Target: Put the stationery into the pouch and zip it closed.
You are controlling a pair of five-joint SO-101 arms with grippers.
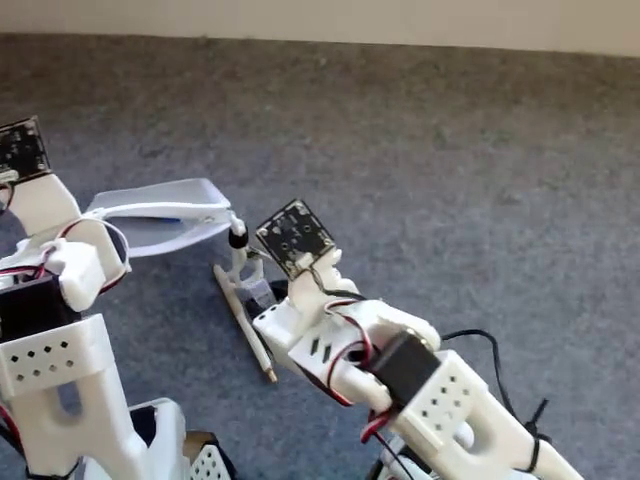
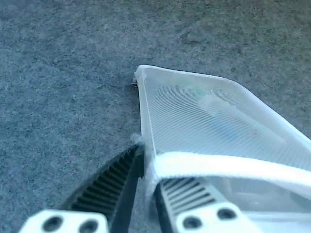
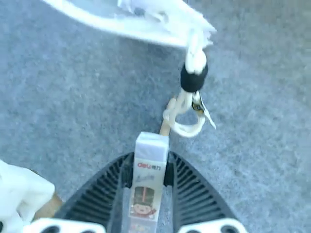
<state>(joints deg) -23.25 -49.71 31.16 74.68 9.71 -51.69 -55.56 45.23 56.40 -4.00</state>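
Left fingers (image 2: pixel 109 182) clamp the edge of the mesh pouch (image 1: pixel 165 215), at nine o'clock on the grey worktop (image 1: pixel 450 150), probably steadying its mouth. A pencil (image 1: pixel 245 325) lies at six o'clock of the zip pull (image 1: pixel 238 238). The right fingers (image 3: pixel 192 187) pinch an eraser (image 3: pixel 148 179), seemingly aimed pouchward.

You are working on a table (image 1: pixel 450 150) covered in grey, short-pile felt; the covering reaches the far edge below a pale wall. A wooden pencil (image 1: pixel 244 325) lies flat on the felt near the front, set on a slant from far to near. Its far end meets the white cord loop (image 3: pixel 187 130) hanging from the pouch (image 1: pixel 170 215); whether that loop rests on the felt cannot be told.
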